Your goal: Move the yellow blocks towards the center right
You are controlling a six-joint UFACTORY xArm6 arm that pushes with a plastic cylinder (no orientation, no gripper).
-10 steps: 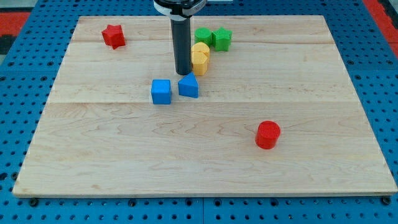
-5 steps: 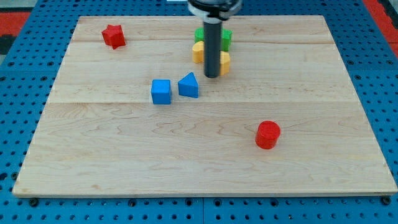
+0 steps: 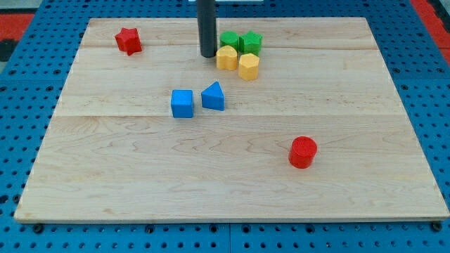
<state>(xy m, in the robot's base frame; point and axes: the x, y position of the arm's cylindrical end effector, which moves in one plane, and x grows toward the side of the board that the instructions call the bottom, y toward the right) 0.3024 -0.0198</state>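
Observation:
Two yellow blocks sit near the view's top centre: one yellow block [image 3: 226, 57] on the left and a yellow hexagonal block [image 3: 248, 66] just to its lower right, touching or nearly touching. My tip [image 3: 207, 55] is on the board just left of the left yellow block, with a small gap between them. Two green blocks, one rounded [image 3: 229, 39] and one star-shaped [image 3: 251, 41], sit right behind the yellow ones.
A blue cube [image 3: 182, 103] and a blue triangular block [image 3: 214, 96] lie left of centre. A red star block [image 3: 129, 40] is at the top left. A red cylinder [image 3: 303, 152] is at the lower right. The wooden board [image 3: 225, 183] lies on a blue pegboard.
My tip swept right across the yellow blocks, then moved back up and left to their left side. The hexagonal yellow block has shifted right, and the pair now lies side by side.

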